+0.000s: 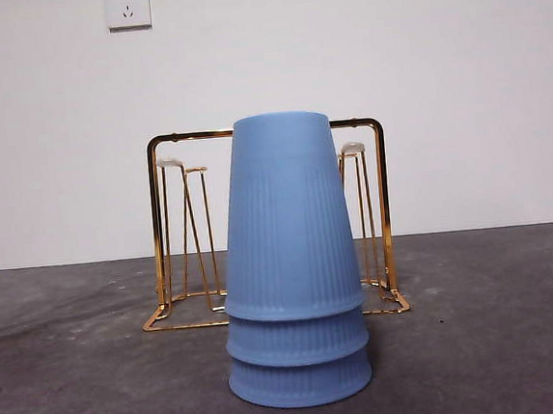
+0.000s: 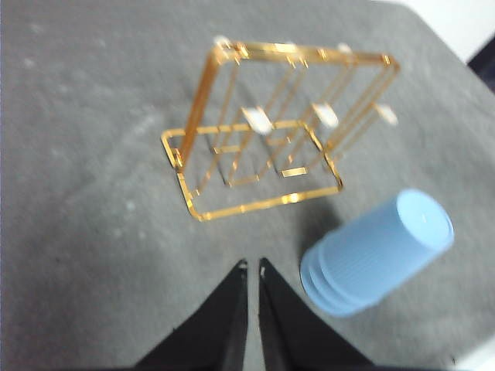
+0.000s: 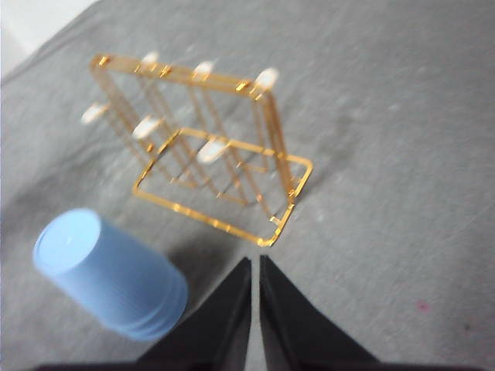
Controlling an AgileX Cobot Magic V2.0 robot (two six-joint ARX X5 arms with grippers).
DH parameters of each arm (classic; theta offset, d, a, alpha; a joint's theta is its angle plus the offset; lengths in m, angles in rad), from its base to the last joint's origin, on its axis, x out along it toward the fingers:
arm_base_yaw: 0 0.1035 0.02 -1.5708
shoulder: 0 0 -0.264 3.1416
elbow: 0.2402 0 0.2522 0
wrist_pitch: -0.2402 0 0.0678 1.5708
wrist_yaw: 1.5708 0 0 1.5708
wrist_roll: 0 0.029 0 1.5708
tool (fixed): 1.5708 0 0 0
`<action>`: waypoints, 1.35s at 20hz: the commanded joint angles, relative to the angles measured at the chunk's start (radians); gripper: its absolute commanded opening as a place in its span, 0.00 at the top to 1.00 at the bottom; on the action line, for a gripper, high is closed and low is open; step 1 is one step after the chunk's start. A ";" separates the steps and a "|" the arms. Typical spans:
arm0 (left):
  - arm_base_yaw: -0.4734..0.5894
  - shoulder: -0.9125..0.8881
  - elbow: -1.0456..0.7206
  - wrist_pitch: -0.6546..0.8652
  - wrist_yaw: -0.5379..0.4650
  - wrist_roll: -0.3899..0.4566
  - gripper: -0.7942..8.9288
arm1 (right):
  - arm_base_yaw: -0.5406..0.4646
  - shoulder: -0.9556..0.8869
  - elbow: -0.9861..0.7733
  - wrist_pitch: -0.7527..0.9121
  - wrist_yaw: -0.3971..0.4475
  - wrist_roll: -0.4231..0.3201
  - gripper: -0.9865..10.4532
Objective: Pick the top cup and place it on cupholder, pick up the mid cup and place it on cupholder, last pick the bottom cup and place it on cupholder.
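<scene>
Both arms hang above the bench [image 1: 69, 380], each looking down at an angle. The left claw [image 2: 252, 267] has its two black jaws almost together, with only a thin slit between the tips, and it holds nothing. The right claw [image 3: 254, 263] is the same: jaws nearly closed, nothing between them. Neither claw touches any object.

The three blue cups stand upside down, nested in one stack on the bench. The top cup [image 1: 287, 216] covers most of the stack; under its rim shows a band of the mid cup [image 1: 298, 339], and below that the bottom cup [image 1: 302, 384]. The cupholder [image 1: 385, 207] stands just behind the stack, apart from it, with its prongs bare.

Grey bench surface lies open on both sides of the stack and in front of each claw.

The front view shows no arm, and there the stack hides the middle of the cupholder. The wrist views show the whole rectangular base and all white-tipped prongs, though a little blurred.
</scene>
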 commanded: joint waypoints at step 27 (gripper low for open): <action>-0.011 0.000 0.019 -0.023 0.004 0.029 0.40 | 0.478 0.232 0.018 0.194 0.013 0.052 0.49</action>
